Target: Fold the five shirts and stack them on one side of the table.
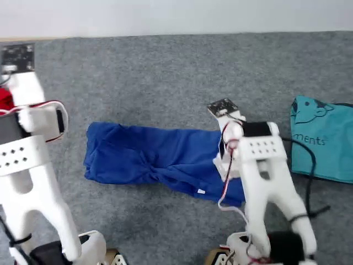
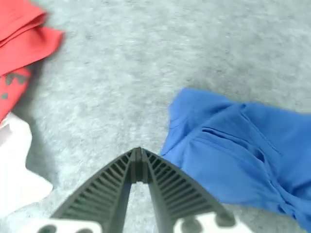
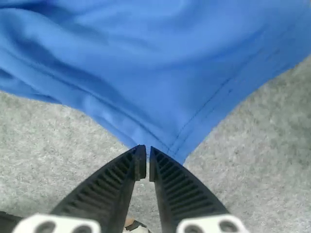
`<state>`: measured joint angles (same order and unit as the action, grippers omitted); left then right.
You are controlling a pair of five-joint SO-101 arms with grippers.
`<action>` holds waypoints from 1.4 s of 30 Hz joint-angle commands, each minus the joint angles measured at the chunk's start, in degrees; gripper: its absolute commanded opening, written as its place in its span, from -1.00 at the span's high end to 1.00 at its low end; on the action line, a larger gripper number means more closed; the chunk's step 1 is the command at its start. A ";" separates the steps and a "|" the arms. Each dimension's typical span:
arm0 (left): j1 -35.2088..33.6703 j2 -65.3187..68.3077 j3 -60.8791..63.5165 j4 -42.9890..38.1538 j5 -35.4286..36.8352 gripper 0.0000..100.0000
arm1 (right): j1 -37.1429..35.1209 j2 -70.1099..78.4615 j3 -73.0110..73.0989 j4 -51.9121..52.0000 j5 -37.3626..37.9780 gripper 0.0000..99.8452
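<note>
Partial dark print — teal shirt [image 1: 322, 138]

Grey carpeted table [image 1: 165, 72], white wall [image 1: 176, 16].

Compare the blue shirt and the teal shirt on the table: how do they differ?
The blue shirt is plain and lies rumpled in a long band across the middle of the table; the teal shirt carries a print and lies flat and smooth at its side. The right arm overlaps the blue shirt; none touches the teal shirt. Both rest on the grey table.
</note>
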<state>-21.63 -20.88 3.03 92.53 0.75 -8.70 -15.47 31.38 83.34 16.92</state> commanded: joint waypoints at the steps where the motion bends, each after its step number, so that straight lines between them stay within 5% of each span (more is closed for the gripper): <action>1: -1.49 -2.37 1.10 -1.58 0.53 0.99 | -1.63 5.23 -5.63 -0.66 -0.70 0.97; 17: -1.67 -2.46 6.55 -10.29 0.35 0.99 | -5.32 21.85 -7.74 -5.93 -0.70 0.98; 42: -1.58 -2.46 6.46 -12.48 -2.29 0.99 | 13.23 26.51 -7.47 -3.47 16.35 0.98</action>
<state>-22.95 -21.05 9.89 81.19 0.13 2.81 11.25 26.20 78.42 31.60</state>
